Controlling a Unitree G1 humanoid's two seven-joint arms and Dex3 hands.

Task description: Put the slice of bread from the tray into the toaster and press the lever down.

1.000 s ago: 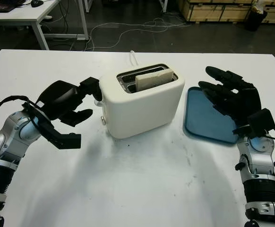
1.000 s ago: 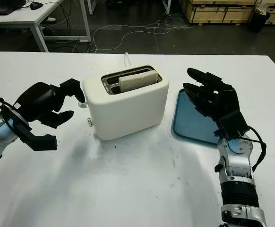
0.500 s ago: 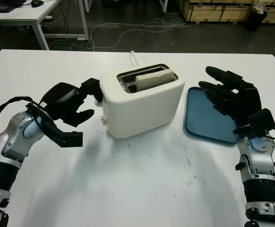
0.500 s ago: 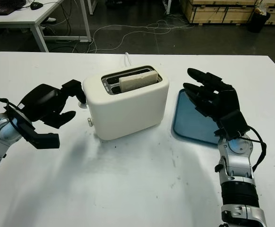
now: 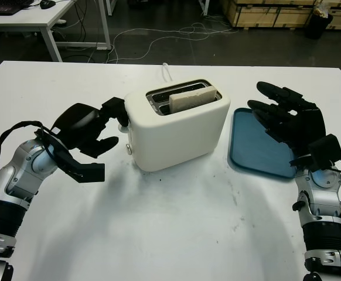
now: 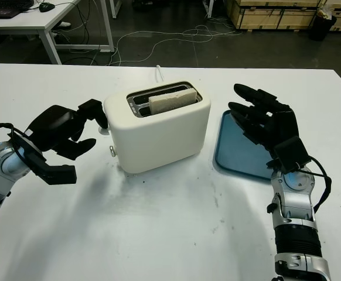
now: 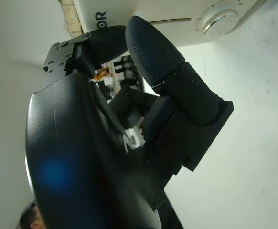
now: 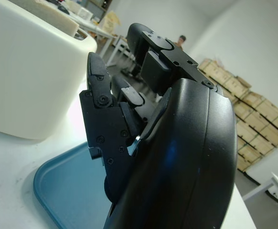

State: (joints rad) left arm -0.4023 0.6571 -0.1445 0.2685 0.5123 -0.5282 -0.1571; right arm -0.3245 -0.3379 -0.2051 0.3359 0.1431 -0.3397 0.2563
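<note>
A white toaster [image 5: 179, 129] stands mid-table with a slice of bread [image 5: 193, 98] sticking up out of its near slot. My left hand [image 5: 103, 132] is at the toaster's left end, fingers curled and holding nothing, the upper finger [image 5: 115, 109] against the end wall above the round knob [image 7: 220, 16]. I cannot make out the lever behind that finger. The blue tray [image 5: 255, 149] lies empty to the right of the toaster. My right hand [image 5: 282, 114] hovers open over the tray's right side.
A white cord [image 5: 167, 71] runs off behind the toaster. Bare white tabletop [image 5: 176, 222] stretches in front. Beyond the table's far edge are a dark floor with cables, another desk [image 5: 38, 20] and wooden crates [image 5: 270, 13].
My left hand has edged right and slightly down, closer to the toaster's left end. The right hand, bread and tray have stayed put.
</note>
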